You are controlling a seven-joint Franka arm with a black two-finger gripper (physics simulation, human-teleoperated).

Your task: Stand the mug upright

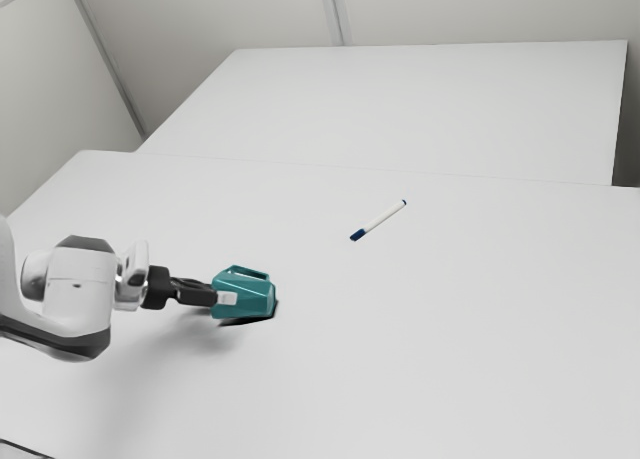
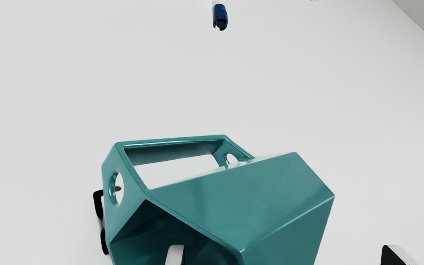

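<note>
With the faceted teal mug (image 1: pixel 245 295) tipped sideways, mouth toward my gripper (image 1: pixel 224 298), I have its fingers spread, one at the opening, one outside. A blue-capped white marker (image 1: pixel 381 219) lies well apart.

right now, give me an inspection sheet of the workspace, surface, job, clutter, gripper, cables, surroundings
Surface: white table, no spill seen.
Job's things: mug tipped on its side, mouth toward the gripper.
Clutter: pen lying apart from the mug, its blue end toward it.
Gripper: open, one finger at the mug's mouth, the other outside its wall.
Cables: none certain; dark strip at the exterior view's lower left, can't tell what.
Surroundings: pale walls, another white surface behind.
</note>
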